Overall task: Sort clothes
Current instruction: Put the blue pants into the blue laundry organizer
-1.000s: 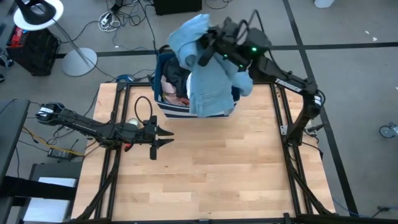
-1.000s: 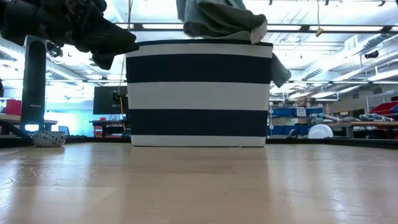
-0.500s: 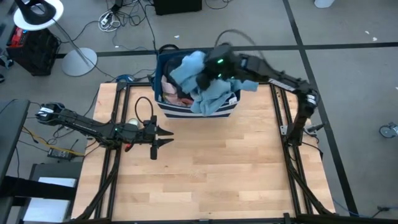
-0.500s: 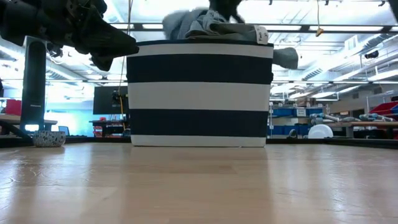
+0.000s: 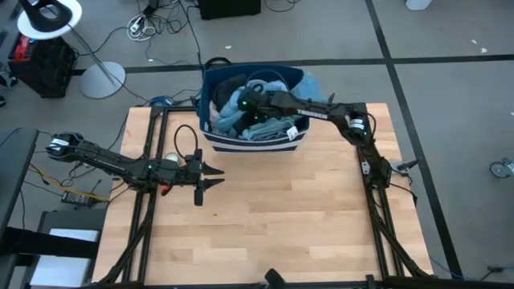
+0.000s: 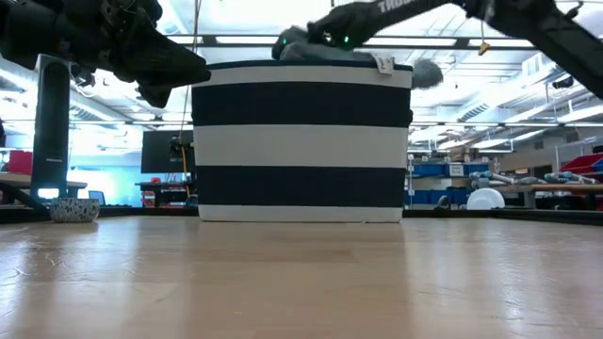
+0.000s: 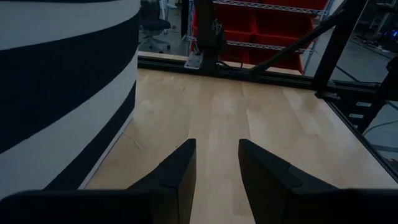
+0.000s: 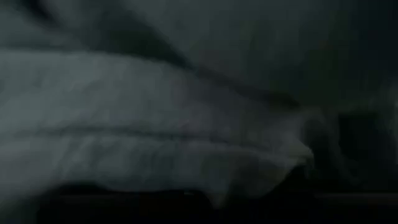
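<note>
The clothes point(image 5: 241, 112) lie heaped in a navy bin with white stripes point(image 6: 301, 141) at the table's far edge. A light blue garment point(image 5: 273, 128) is bunched on top at the bin's near right, showing over the rim in the low view point(image 6: 325, 55). My right gripper point(image 5: 243, 107) reaches down into the bin among the clothes; its wrist view is filled with dark cloth point(image 8: 155, 124). My left gripper point(image 5: 215, 177) hovers open over the table's left part, short of the bin's near left corner, holding nothing.
The bin's striped wall point(image 7: 62, 93) stands close beside my left gripper. Black frame rails point(image 5: 373, 193) run along the table's left and right sides. The wooden table top point(image 5: 273, 225) stretches from the bin to the near edge. A lamp base point(image 5: 103, 79) and cables lie on the floor beyond.
My right gripper has swung down from high above the bin into it, tipping from about level to pointing steeply down. The light blue garment, which hung from it over the bin, has dropped with it and now lies bunched inside the bin.
</note>
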You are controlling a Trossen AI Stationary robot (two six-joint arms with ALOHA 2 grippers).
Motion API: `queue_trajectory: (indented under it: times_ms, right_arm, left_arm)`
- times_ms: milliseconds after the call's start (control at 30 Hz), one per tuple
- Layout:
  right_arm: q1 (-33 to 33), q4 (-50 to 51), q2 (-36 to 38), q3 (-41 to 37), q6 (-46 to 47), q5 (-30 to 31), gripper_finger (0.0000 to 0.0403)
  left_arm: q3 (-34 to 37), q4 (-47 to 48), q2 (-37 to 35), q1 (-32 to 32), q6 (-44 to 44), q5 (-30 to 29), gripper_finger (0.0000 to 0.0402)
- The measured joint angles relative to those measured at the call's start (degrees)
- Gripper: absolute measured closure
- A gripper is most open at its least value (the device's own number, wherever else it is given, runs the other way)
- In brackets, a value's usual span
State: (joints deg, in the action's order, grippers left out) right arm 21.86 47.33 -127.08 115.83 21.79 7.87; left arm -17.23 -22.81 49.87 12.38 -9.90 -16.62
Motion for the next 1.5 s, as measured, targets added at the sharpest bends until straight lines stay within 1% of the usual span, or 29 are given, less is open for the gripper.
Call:
queue_trajectory:
  times_ms: [167, 300, 433, 533, 700, 833, 967, 1067, 1233, 1267, 1400, 1500]
  right_arm:
    - [0.4, -2.8, -3.8, 0.1, 2.3, -3.0, 0.0355]
    - [0.4, -3.9, -3.1, -0.2, 1.5, -3.6, 0.0327]
    - [0.4, -3.7, 0.9, -0.7, -0.2, -4.7, 0.0286]
    - [0.4, -2.9, 5.2, -0.8, -1.4, -4.8, 0.0258]
    - [0.4, -2.4, 12.9, -0.8, -3.1, -4.6, 0.023]
    - [0.4, -2.3, 18.0, -0.8, -5.5, -3.9, 0.0223]
    - [0.4, -0.6, 22.0, -0.6, -6.7, -0.6, 0.0225]
    - [0.4, 1.1, 23.6, -0.6, -7.1, 1.9, 0.0225]
    - [0.5, 2.0, 24.8, -0.5, -8.2, 4.0, 0.022]
    - [0.5, 2.0, 24.8, -0.5, -7.6, 3.5, 0.022]
    - [1.3, 0.9, 24.7, -0.5, -7.1, -4.5, 0.0218]
    - [2.0, 2.3, 24.9, -0.5, -7.3, -4.7, 0.0219]
  left_arm:
    - [0.0, 0.0, 0.0, 0.0, 0.0, 0.0, 0.0275]
    - [0.0, 0.0, 0.0, 0.0, 0.0, 0.0, 0.0275]
    - [0.0, 0.0, 0.0, 0.0, 0.0, 0.1, 0.0275]
    - [0.0, 0.0, 0.0, 0.0, 0.0, 0.2, 0.0275]
    - [0.0, 0.0, 0.0, 0.0, -0.8, 0.2, 0.0275]
    - [0.0, 0.0, 0.0, 0.0, -0.8, 0.2, 0.0275]
    - [0.0, 0.0, 0.0, 0.0, -0.8, 0.2, 0.0275]
    - [0.0, 0.0, 0.0, 0.0, -0.8, 0.2, 0.0275]
    - [0.0, 0.0, 0.0, 0.0, -0.8, 0.2, 0.0275]
    - [0.0, 0.0, 0.0, 0.0, -0.8, 0.2, 0.0275]
    - [0.0, 0.0, 0.0, 0.0, -0.8, 0.2, 0.0275]
    - [0.0, 0.2, 0.0, 0.0, -0.8, 0.2, 0.0275]
